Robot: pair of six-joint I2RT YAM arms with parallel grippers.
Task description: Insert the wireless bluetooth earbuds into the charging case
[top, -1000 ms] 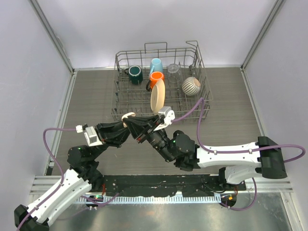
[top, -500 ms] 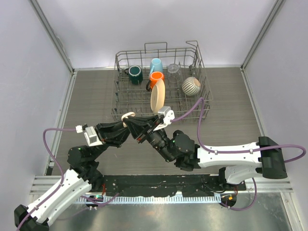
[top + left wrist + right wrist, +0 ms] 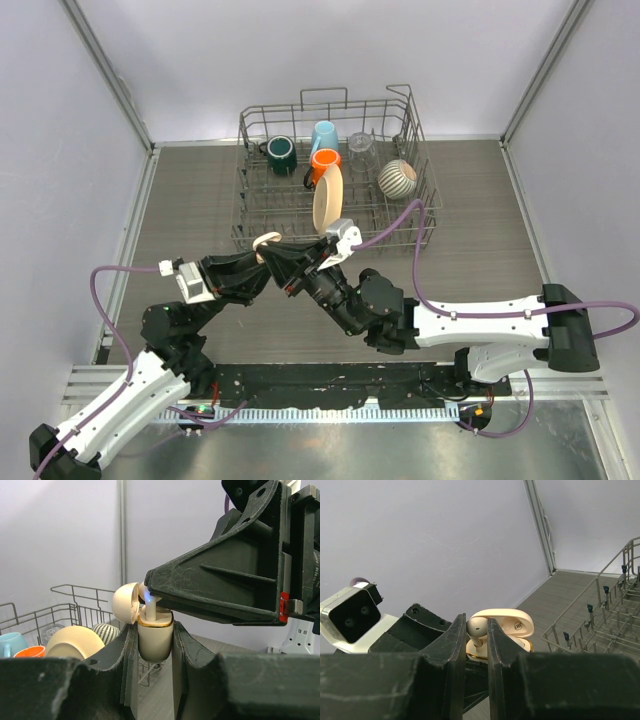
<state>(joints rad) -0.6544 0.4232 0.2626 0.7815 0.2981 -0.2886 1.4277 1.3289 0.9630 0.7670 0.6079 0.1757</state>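
Note:
My left gripper (image 3: 154,630) is shut on a cream charging case (image 3: 155,640) with a gold rim, its lid (image 3: 125,604) hinged open to the left. My right gripper (image 3: 476,630) is shut on a white earbud (image 3: 477,628), held directly over the case (image 3: 512,626). The earbud's stem (image 3: 149,611) reaches down into the case's opening, with a blue light glowing near its top. In the top view both grippers meet above the table in front of the rack, around the case (image 3: 266,241).
A wire dish rack (image 3: 335,170) stands behind the grippers, holding a dark green mug (image 3: 281,152), a blue cup (image 3: 323,135), an orange cup (image 3: 324,160), a clear glass (image 3: 359,145), a striped bowl (image 3: 397,178) and an upright cream plate (image 3: 329,198).
The right arm has barely moved; the two grippers stay together over the case.

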